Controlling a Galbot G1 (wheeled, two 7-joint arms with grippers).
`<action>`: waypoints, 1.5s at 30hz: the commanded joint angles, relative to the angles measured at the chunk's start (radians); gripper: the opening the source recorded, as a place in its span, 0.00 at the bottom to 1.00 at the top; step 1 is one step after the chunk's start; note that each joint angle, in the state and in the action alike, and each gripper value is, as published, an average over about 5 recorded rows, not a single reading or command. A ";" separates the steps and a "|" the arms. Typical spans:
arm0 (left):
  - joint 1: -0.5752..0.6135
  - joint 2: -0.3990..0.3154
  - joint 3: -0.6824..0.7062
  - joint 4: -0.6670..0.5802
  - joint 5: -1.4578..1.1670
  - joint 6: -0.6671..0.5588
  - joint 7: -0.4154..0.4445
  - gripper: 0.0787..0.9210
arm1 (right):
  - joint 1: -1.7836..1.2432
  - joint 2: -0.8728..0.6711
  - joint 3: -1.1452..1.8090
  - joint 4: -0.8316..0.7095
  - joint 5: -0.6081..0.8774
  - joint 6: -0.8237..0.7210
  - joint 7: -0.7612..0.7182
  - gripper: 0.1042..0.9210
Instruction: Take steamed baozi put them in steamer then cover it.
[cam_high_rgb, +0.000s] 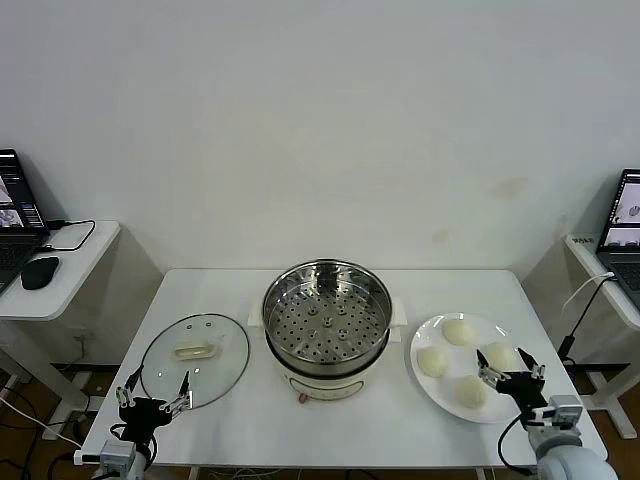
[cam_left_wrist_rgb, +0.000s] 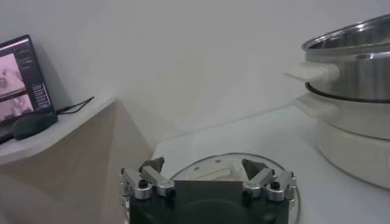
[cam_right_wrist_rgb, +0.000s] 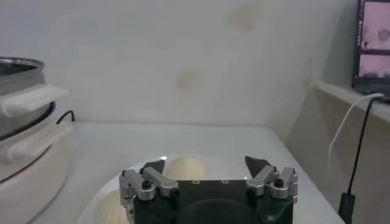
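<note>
Head view puts my right gripper (cam_high_rgb: 510, 377), jaws spread, just over the plate's (cam_high_rgb: 432, 335) near edge beside four steamed baozi (cam_high_rgb: 458, 331); steamer (cam_high_rgb: 326, 318) lies leftward. Left gripper (cam_high_rgb: 153, 401) waits spread by the cover (cam_high_rgb: 195, 357).

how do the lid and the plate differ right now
The lid is clear glass with a metal rim and a cream handle; the plate is plain opaque white. The lid lies bare left of the steamer, by the left gripper; the plate sits right of it, holding four baozi, by the right gripper. Both are round and flat on the table.
</note>
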 joint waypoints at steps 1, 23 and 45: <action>0.001 0.000 0.000 0.000 0.002 0.000 -0.001 0.88 | 0.076 -0.141 0.026 0.002 -0.098 -0.042 -0.089 0.88; 0.040 -0.037 0.001 -0.076 0.068 -0.004 0.004 0.88 | 0.818 -0.527 -0.403 -0.339 -0.750 0.062 -1.116 0.88; 0.069 -0.081 -0.004 -0.118 0.088 -0.003 0.010 0.88 | 1.237 -0.298 -1.050 -0.772 -0.901 0.256 -1.164 0.88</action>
